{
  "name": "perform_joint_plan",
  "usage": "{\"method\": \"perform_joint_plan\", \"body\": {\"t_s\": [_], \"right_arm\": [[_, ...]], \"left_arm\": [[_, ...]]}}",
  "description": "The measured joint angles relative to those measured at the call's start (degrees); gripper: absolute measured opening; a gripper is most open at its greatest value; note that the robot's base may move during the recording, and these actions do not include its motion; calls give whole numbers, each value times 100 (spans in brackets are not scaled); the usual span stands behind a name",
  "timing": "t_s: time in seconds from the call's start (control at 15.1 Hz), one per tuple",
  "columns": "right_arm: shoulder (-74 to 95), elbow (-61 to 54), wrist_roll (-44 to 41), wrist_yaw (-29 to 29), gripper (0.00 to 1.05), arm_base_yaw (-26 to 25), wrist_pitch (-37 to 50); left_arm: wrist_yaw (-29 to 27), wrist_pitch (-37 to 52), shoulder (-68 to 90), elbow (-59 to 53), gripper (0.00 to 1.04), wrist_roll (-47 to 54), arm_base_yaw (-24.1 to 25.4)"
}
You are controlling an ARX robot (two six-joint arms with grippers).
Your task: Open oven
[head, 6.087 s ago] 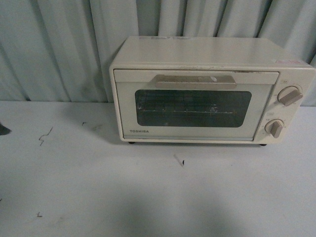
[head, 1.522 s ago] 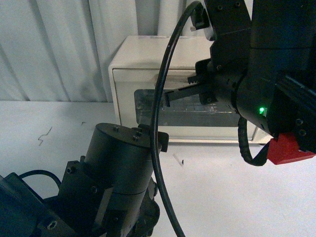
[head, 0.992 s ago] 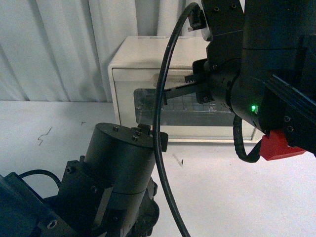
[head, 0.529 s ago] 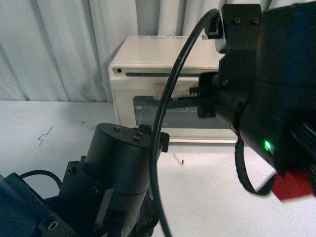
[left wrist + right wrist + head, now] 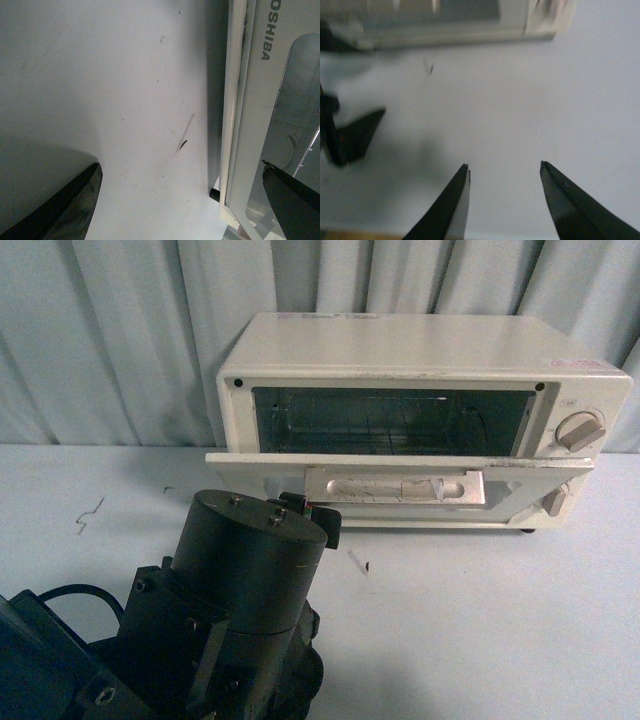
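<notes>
- The oven [image 5: 420, 350] stands at the back of the table [image 5: 500, 630], right of middle, just before the curtain [image 5: 120, 340].
- Its door [image 5: 260, 464] is open: swung down and forward from the lower edge, well clear of the top frame, so the cavity shows.
- The handle [image 5: 395, 485] lies along the door's near edge, facing the camera.
- The rack [image 5: 390, 425] shows inside the cavity.
- Two knobs sit on the right panel, the upper [image 5: 580, 430] in full view, the lower [image 5: 557, 502] partly behind the door's corner.
- In the left wrist view the door [image 5: 245, 125] shows part of its Toshiba lettering and window.
- A small dark mark [image 5: 367, 566] lies on the table before the oven.
- The left gripper [image 5: 181, 166] is spread wide with nothing between its fingers; one finger [image 5: 75, 200] shows over the bare table, the other over the door's window.
- The left arm [image 5: 240, 580] fills the lower left of the front view, near the door's left corner.
- The right gripper [image 5: 504, 166], in a blurred view, is parted and empty above the table, apart from the oven.
</notes>
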Motion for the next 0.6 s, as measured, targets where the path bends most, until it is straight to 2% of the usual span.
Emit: {"method": "perform_joint_plan", "body": {"t_s": [0.07,0.13,0.2,0.26,0.33,0.4,0.46,0.53,0.6], "right_arm": [[802,-66,494,-114,57,400,229],[1088,-61,706,-195,68,507,282],[1460,-254,662,216,75,549,1419],[2505,-595,127,935,65,514,3154],[3228,-833,-415,1217,56,293,3692],[3082,-839,-955,1139,45,-50,4916],[1947,-839,-1237,863,34,-282,5668],[946,-839,-1405,664,23,-553,5228],[214,-839,-1517,417,10,-859,4218]], "left_arm": [[-2,7,0,0,98,0,-2],[4,11,0,2,98,0,-9],[17,4,0,2,98,0,7],[0,-9,0,9,98,0,20],[-9,2,0,4,98,-2,-4],[-2,13,0,9,98,4,-28],[22,9,0,13,98,0,-15],[17,-13,0,13,98,2,13],[9,-13,0,13,98,0,17]]}}
